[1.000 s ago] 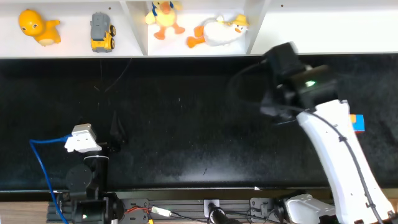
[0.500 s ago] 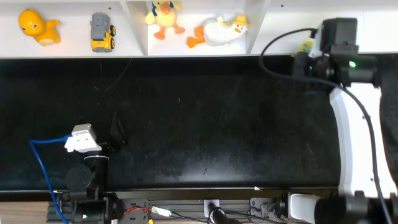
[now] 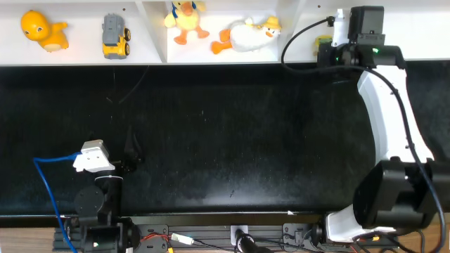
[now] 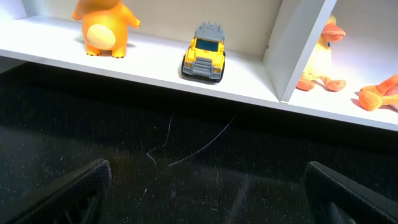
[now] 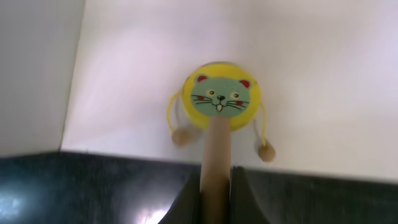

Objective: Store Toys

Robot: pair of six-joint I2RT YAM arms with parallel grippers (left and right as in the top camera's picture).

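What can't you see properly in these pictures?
- Right wrist view: the right gripper hides the rattle drum's handle end.
- Top view: the right arm covers most of the drum.
- Left wrist view: the edge cuts off the white plush duck; a shelf divider hides part of the yellow duck.

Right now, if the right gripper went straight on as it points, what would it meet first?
Probably the white shelf's bare surface, reached first by the rattle drum it holds; nothing else lies ahead, though depth is unclear.
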